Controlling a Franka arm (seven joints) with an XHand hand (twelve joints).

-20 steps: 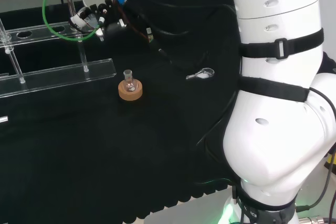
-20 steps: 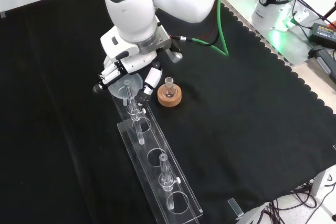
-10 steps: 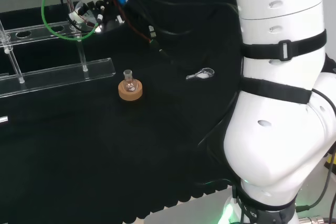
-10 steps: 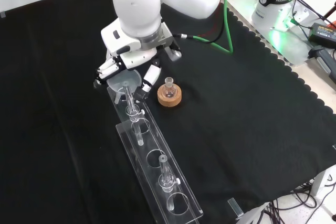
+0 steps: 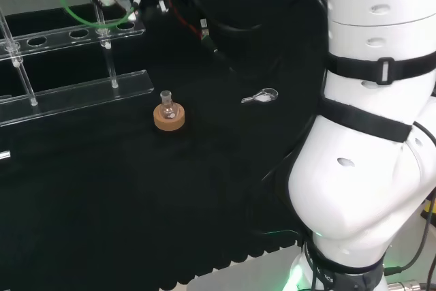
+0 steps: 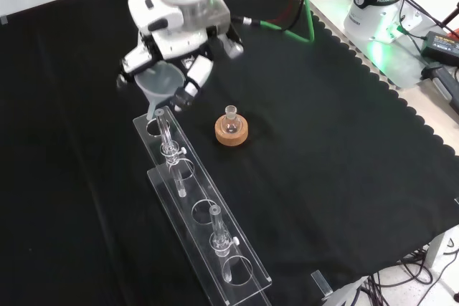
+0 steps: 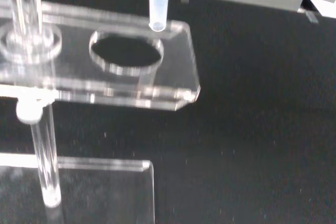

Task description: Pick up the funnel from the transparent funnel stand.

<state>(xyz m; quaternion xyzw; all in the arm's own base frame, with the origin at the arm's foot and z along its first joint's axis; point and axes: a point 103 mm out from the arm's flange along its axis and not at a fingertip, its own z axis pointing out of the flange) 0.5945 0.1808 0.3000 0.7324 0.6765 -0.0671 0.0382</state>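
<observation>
Looking from the near edge of the cloth outward in the front view, you first meet the near end of the transparent funnel stand, its holed top plate running away toward the far left, then the small flask on its cork ring just right of the stand's far end, and beyond that the hand, its fingers curled round the bowl of the funnel. The funnel's stem hangs just above the plate's end hole, clear of it but not by much. Your main risk is a sideways move before the tip is well above the plate: it can catch the hole's rim or the glass piece standing in the next hole, tipping the light stand or twisting the funnel out of the fingers. A smooth clear bowl held only at its rim could also slip and drop onto the stand.
</observation>
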